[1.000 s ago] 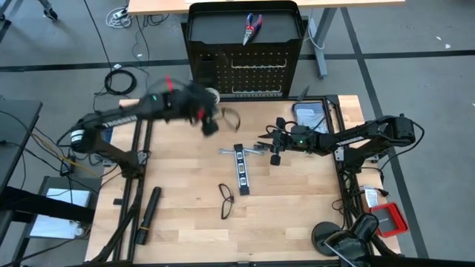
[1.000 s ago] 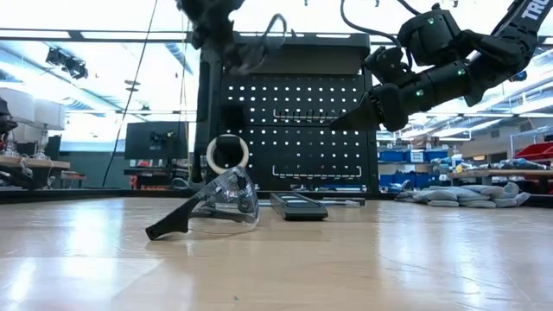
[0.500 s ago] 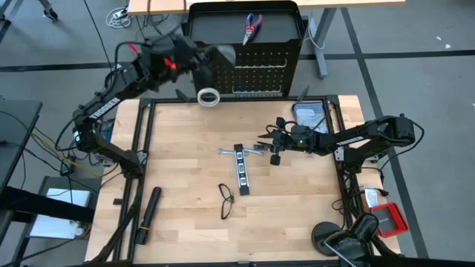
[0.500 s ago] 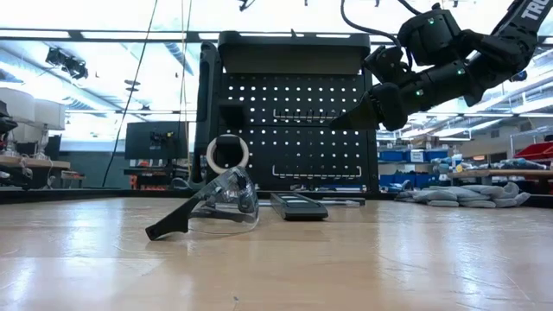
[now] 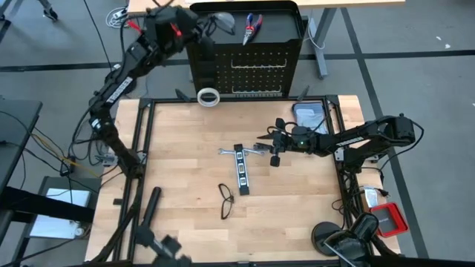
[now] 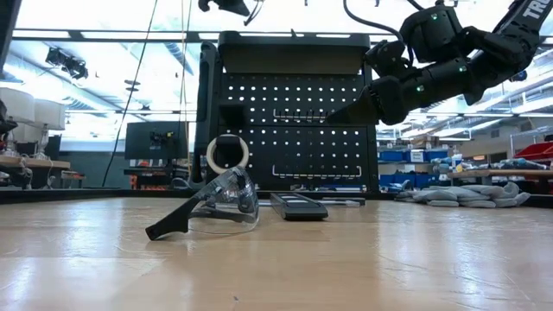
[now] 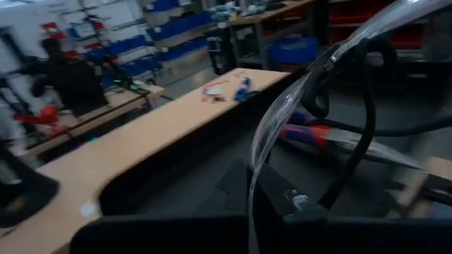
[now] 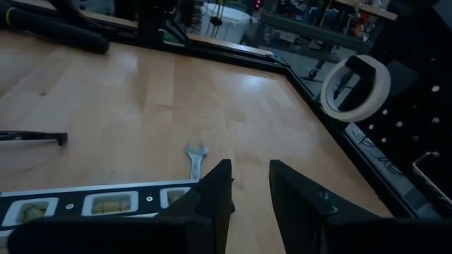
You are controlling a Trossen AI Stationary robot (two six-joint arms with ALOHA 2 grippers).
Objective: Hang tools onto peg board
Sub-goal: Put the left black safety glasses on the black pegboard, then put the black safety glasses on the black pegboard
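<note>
Above the peg board (image 5: pixel 245 70), left claw (image 5: pixel 202 24) clamps glasses (image 7: pixel 311 106); right wrist view shows right claw (image 8: pixel 251 185) narrowly parted.

From table height I see the peg board (image 6: pixel 289 112) standing upright at the far edge, with the white tape ring (image 6: pixel 226 154) against its lower left. A pair of clear, black-framed glasses (image 6: pixel 212 203) lies tilted on the wooden table (image 6: pixel 346 259) nearest the camera, and the black strip with white squares (image 6: pixel 298 206) lies flat just behind it. My right gripper (image 6: pixel 333 117) hangs in front of the board's upper right, and a bit of my left gripper (image 6: pixel 229 7) shows above the board's top.
</note>
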